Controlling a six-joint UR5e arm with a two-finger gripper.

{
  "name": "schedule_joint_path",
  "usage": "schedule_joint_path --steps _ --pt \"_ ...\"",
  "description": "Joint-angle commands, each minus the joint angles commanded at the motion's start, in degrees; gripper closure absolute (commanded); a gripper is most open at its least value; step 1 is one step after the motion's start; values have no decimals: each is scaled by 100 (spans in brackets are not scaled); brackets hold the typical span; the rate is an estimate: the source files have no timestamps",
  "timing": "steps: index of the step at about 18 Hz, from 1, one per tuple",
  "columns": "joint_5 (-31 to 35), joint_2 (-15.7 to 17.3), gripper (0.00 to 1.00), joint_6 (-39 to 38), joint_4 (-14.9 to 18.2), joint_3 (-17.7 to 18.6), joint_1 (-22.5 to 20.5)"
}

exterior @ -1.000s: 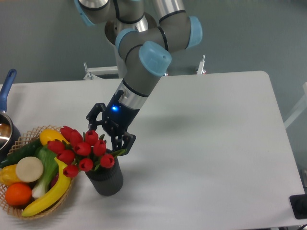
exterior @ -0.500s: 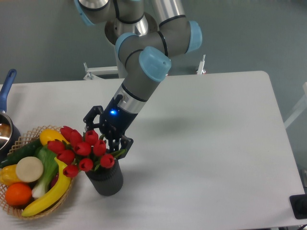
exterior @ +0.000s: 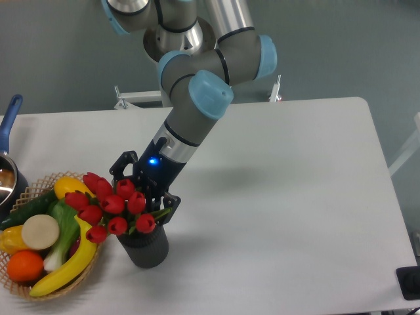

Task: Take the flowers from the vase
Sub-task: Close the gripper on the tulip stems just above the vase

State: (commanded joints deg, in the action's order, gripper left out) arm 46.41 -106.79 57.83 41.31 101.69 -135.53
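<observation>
The flowers, a bunch of closed red tulip buds with green leaves, stand in the vase, a small dark ribbed pot near the table's front left. My gripper is open and angled down from the upper right. Its black fingers straddle the right side of the bunch, one finger behind the buds and the other at the vase's right rim. The stems are hidden behind the buds and the gripper.
A wicker basket with banana, orange, cucumber and other produce sits directly left of the vase, touching the tulips' left side. A blue-handled pan is at the far left edge. The white table stretches to the right.
The gripper has moved down and left over the last second, its open fingers sinking lower around the bunch toward the vase rim. The flowers and vase have not shifted.
</observation>
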Motion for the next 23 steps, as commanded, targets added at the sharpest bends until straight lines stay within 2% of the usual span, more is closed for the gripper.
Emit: schedule_joint_path --steps 2,4,7,8,11,13,23 --pt "0 -18 17 0 0 -9 0" --pt "0 -18 22 9 -18 -9 9" --pt "0 -18 38 9 -18 -9 9" --pt "0 -18 40 9 -18 -18 9" --pt "0 -9 41 9 -18 -53 0" --pt "0 -18 45 9 -18 -62 9" --pt "-307 53 45 -17 -9 -79 -79"
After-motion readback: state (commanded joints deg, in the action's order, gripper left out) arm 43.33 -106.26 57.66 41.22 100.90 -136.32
